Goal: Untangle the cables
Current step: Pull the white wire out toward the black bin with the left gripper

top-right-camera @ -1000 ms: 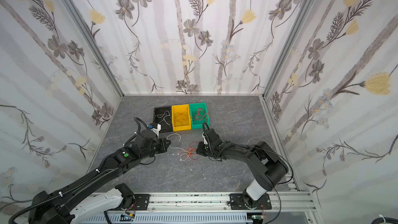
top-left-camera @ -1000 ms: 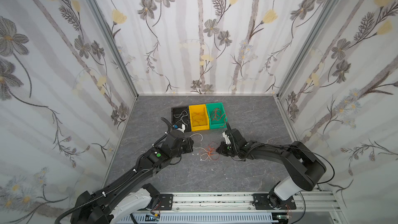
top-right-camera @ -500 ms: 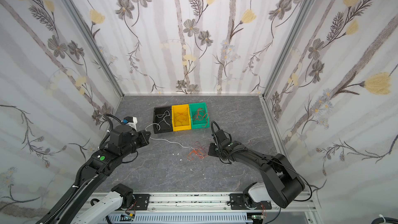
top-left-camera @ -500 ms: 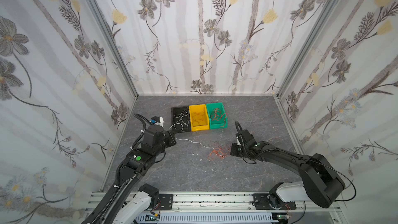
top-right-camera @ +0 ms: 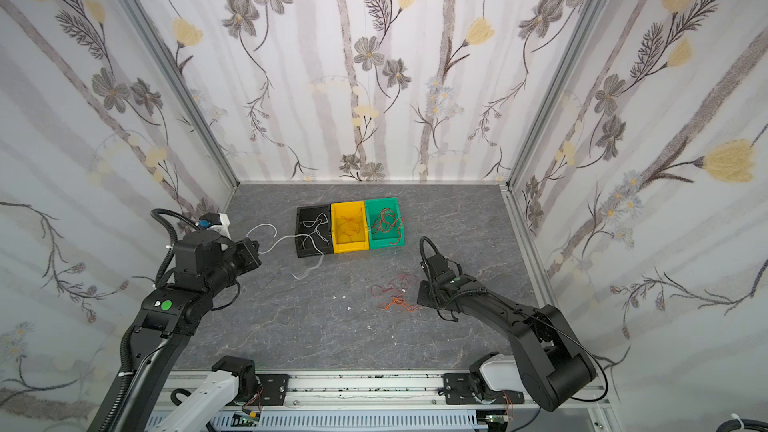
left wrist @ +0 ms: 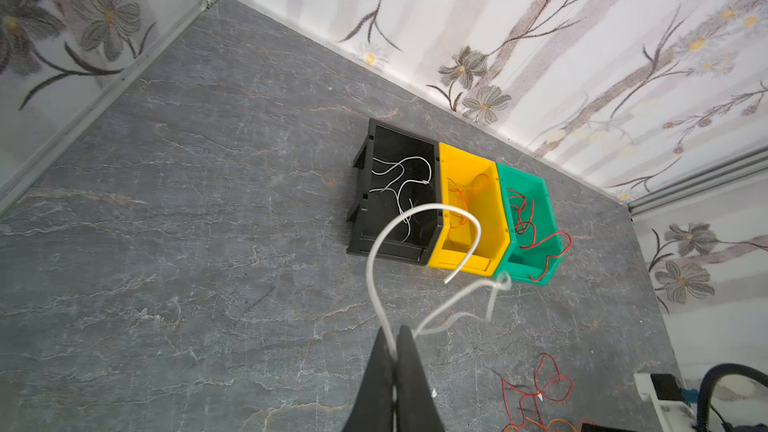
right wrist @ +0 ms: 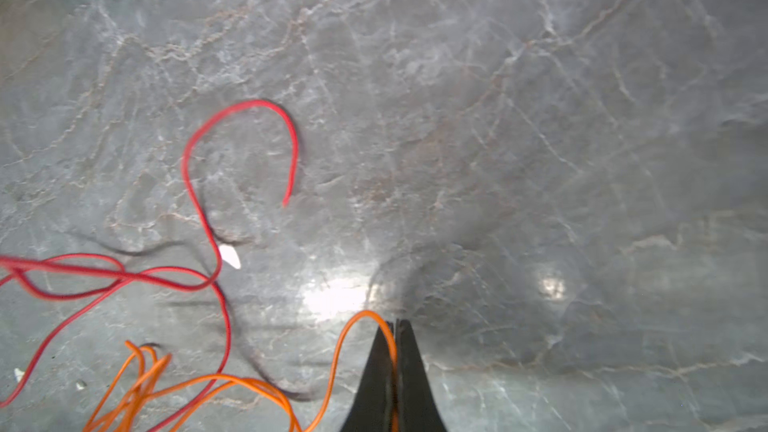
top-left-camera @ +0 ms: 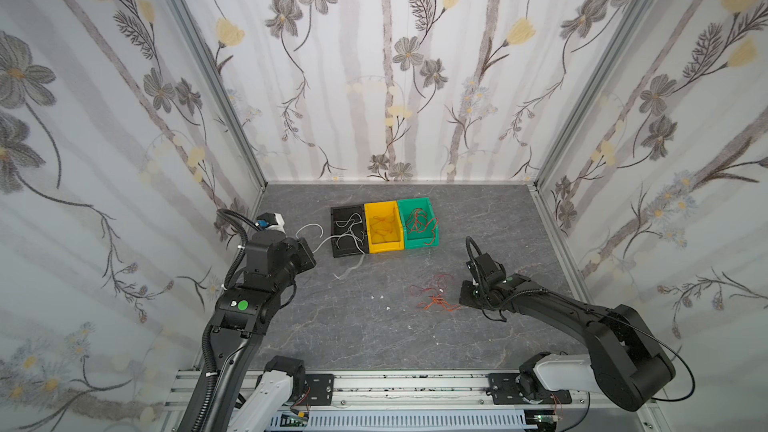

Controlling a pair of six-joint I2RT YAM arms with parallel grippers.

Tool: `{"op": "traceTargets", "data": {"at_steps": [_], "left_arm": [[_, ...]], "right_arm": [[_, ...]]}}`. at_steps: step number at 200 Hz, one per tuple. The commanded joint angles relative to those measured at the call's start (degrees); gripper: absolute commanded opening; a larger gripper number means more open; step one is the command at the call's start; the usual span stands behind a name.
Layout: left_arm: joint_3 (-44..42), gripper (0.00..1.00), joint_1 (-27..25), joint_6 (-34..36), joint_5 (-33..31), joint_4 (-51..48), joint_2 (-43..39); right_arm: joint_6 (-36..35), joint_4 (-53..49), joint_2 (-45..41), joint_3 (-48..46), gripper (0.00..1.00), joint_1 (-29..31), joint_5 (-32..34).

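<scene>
Cables point(top-left-camera: 434, 299): red and orange tangle on the floor, lower centre of both top views | right gripper point(right wrist: 395, 326): clamped on an orange cable point(right wrist: 338, 351) beside that tangle | left gripper point(left wrist: 395, 347): at left, pinching a white cable point(left wrist: 376, 251), loose end apparently hanging before the black bin point(top-left-camera: 347, 207)

Both top views look steeply down from high over the front rail point(top-left-camera: 415, 384), taking in the whole desk point(top-left-camera: 353, 338). The left wrist camera rides behind the left gripper point(left wrist: 395, 332), facing the bins point(left wrist: 469, 209) ahead. The right wrist camera hugs the desk behind the right gripper point(right wrist: 395, 324); both wrist views share the red cable point(left wrist: 523, 396) loops.
</scene>
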Motion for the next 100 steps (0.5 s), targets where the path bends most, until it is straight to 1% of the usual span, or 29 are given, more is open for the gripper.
{"op": "traceTargets", "data": {"at_steps": [1, 41, 68, 83, 100], "left_arm": [[0.58, 0.0, 1.57, 1.33, 1.42, -0.98, 0.12], [1.82, 0.0, 1.8, 1.39, 5.63, 0.71, 1.83], [4.59, 0.0, 1.81, 2.54, 6.25, 0.76, 4.34], [6.23, 0.0, 1.8, 3.32, 6.24, 0.8, 5.91], [7.97, 0.0, 1.8, 3.8, 6.63, 1.3, 7.83]], "right_arm": [[-0.24, -0.47, -1.07, -0.52, 0.0, -0.21, 0.71], [-0.91, 2.19, -1.5, -0.7, 0.0, -0.19, -2.86], [-1.82, 2.86, -1.63, -0.2, 0.0, -0.19, -5.01], [-2.35, 3.15, -1.65, 0.25, 0.05, -0.05, -6.49], [-2.63, 4.23, -2.14, 0.26, 0.15, 0.0, -8.59]]}}
